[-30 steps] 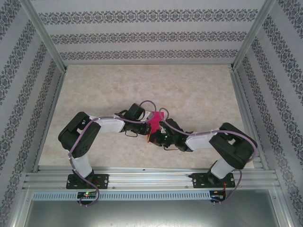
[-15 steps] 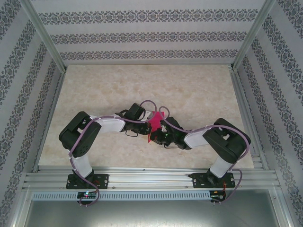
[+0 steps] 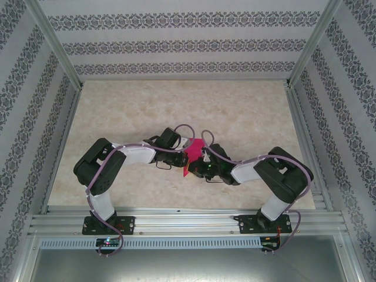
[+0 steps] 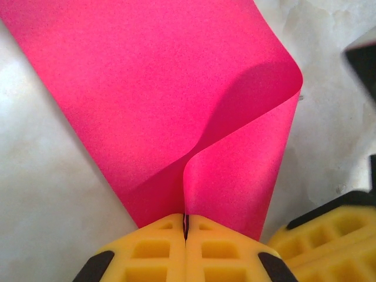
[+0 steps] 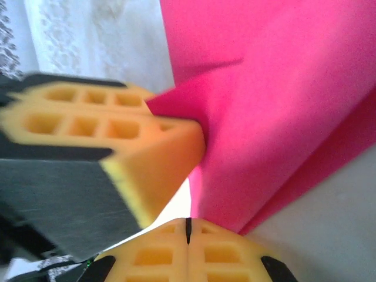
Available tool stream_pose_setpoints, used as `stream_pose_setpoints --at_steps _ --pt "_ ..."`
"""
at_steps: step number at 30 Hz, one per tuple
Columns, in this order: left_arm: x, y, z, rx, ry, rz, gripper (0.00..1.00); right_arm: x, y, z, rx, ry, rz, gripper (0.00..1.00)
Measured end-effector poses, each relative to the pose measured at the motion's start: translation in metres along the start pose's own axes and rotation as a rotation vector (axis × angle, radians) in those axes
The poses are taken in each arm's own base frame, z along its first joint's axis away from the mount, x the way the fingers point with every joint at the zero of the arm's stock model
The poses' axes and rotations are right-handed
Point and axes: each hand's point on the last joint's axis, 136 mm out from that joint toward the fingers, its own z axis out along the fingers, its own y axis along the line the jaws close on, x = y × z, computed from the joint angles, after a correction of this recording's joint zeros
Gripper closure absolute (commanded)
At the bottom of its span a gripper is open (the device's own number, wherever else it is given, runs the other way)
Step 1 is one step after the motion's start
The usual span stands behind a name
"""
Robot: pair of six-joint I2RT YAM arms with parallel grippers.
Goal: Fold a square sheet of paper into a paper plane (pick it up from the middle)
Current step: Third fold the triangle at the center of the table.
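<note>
Bending inward, both arms' jaws clamp the paper (image 3: pixel 192 151).

I see the right arm (image 3: pixel 281 176) tuck its elbow inward (toward its base); the right gripper (image 3: pixel 195 167) shifts slightly along the square sheet of paper (image 3: pixel 192 154).

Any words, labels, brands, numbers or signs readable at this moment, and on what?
None. The paper is plain pink, the left hand and right hand carry no markings, and the walls bear only ornament, no letters.
</note>
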Motion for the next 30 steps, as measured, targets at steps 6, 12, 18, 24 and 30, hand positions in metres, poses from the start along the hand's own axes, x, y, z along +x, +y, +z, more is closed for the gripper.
stream_pose_setpoints --at_steps 6,12,18,24,30 --pt "0.0 0.0 0.0 -0.001 0.002 0.002 0.99 -0.02 0.004 -0.008 -0.024 -0.041 0.009 1.0" --pt "-0.001 0.0 0.001 -0.001 0.004 0.002 0.98 -0.019 -0.012 0.003 0.008 -0.015 0.033 1.0" --pt "-0.002 0.0 0.001 -0.002 0.005 0.006 0.99 -0.019 -0.015 0.005 0.008 -0.006 0.038 0.99" --pt "-0.002 0.0 0.001 -0.003 0.005 0.009 0.99 -0.026 -0.005 -0.008 -0.006 -0.025 0.018 0.99" --pt "-0.002 0.0 0.0 -0.005 0.01 0.011 0.99 -0.053 0.004 -0.021 -0.016 -0.073 -0.012 0.99"
